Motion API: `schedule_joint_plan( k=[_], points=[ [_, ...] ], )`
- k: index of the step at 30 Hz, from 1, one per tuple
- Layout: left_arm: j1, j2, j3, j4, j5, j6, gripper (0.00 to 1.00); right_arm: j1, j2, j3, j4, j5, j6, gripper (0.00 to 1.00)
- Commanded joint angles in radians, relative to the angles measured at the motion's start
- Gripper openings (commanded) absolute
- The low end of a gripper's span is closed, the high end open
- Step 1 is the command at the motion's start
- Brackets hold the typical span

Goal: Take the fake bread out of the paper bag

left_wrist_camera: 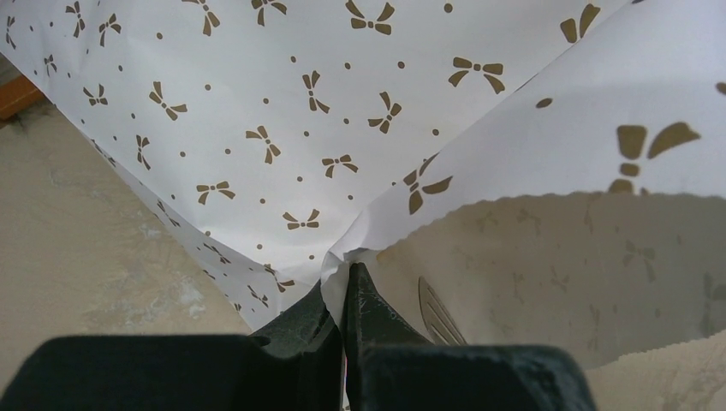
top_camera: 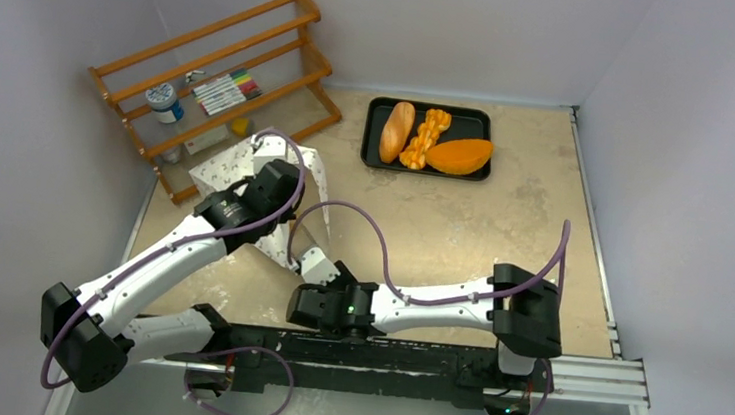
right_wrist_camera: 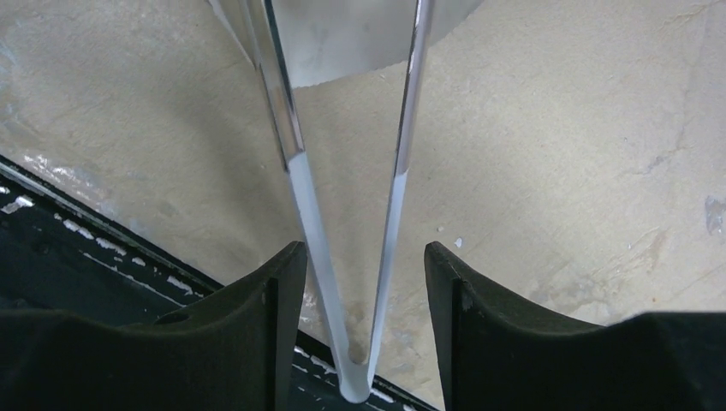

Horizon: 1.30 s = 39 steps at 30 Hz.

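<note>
Top view first: three pieces of fake bread point(top_camera: 430, 138) are already lying in the black tray point(top_camera: 473, 123) at the far side, well apart from the paper bag point(top_camera: 221, 167), which sits on the left under the left arm. So it looks mostly done, I'd guess.

Left wrist: the left gripper point(left_wrist_camera: 345, 278) is pinched together on the bag's rim, holding the mouth up. No bread is showing inside, but the bottom is cut off, so I can't rule out another piece.

Right wrist: the right gripper point(right_wrist_camera: 364, 257) has its jaws apart with metal tongs point(right_wrist_camera: 389, 214) loose between them. The tong tips run out of frame.
</note>
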Motion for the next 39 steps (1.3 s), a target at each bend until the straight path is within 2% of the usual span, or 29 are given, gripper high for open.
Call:
schedule_joint_plan(
  k=[1, 9, 24, 39],
  points=[
    [0.001, -0.032, -0.022, 0.064, -0.014, 0.009, 0.0, -0.016, -0.011, 0.001, 0.037, 0.02, 0.02, 0.56],
    [0.001, -0.037, -0.107, 0.116, 0.027, 0.006, 0.0, -0.02, -0.065, -0.116, 0.123, -0.073, 0.004, 0.56],
    [-0.013, -0.038, -0.129, 0.116, 0.047, -0.01, 0.0, -0.034, -0.061, -0.236, 0.237, -0.127, 0.02, 0.56],
    [-0.016, -0.01, -0.113, 0.117, 0.042, -0.009, 0.0, -0.057, -0.165, -0.249, 0.217, -0.06, 0.031, 0.54]
  ],
)
